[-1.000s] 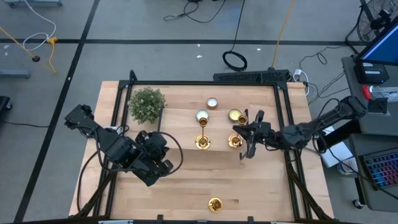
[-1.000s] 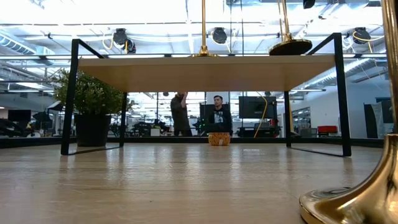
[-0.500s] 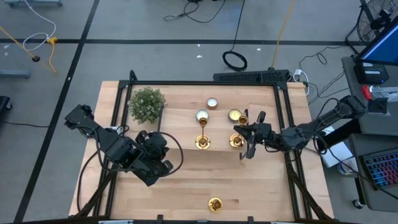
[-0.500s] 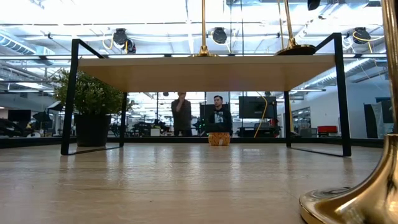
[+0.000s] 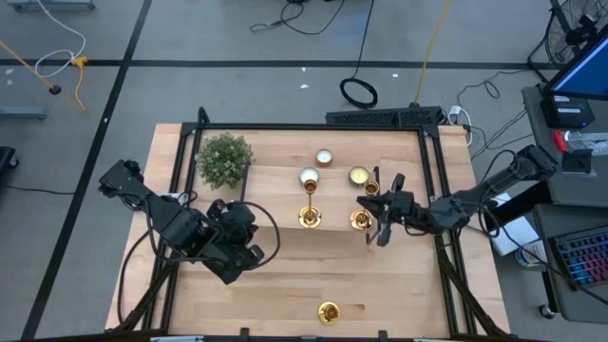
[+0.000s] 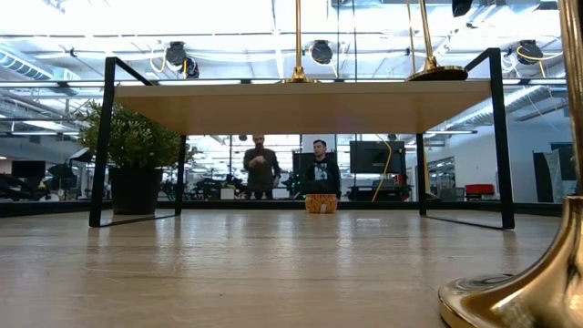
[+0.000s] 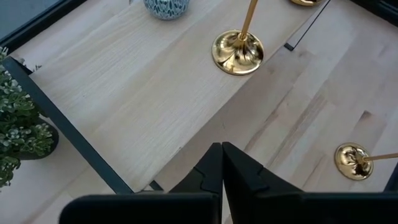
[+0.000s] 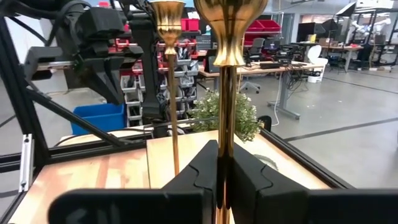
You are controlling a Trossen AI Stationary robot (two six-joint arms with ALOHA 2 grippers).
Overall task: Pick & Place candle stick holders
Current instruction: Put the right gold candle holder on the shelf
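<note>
Three gold candle stick holders show. One (image 5: 310, 217) stands on the raised wooden shelf (image 6: 301, 96). A second (image 5: 361, 219) is held upright to its right, with my right gripper (image 5: 369, 211) shut on it. The third (image 5: 329, 312) stands on the table by the near edge; its base (image 6: 528, 299) fills the low view's corner. My left gripper (image 5: 249, 253) hangs shut and empty over the table's left half, pointing down at a slant toward the shelf. My right gripper pinches the holder's thin stem (image 8: 225, 134) between its two fingers, well below the cup (image 8: 230, 25). The fingers come level from the table's right side and lie across the stem. The holder is upright, and its base (image 6: 435, 72) is still slightly tilted just above the shelf top.
A bushy green plant (image 5: 225, 160) stands at the far left under the shelf's black frame. Tealights (image 5: 324, 158) (image 5: 309, 177) (image 5: 359, 176) sit on the shelf behind the holders. People show in the room beyond the table.
The held holder's base was tilted and clear of the shelf a second ago; it has come lower and nearer level, but is not yet down on the shelf top, a little toward the table's right. My right gripper stays shut on the stem.
</note>
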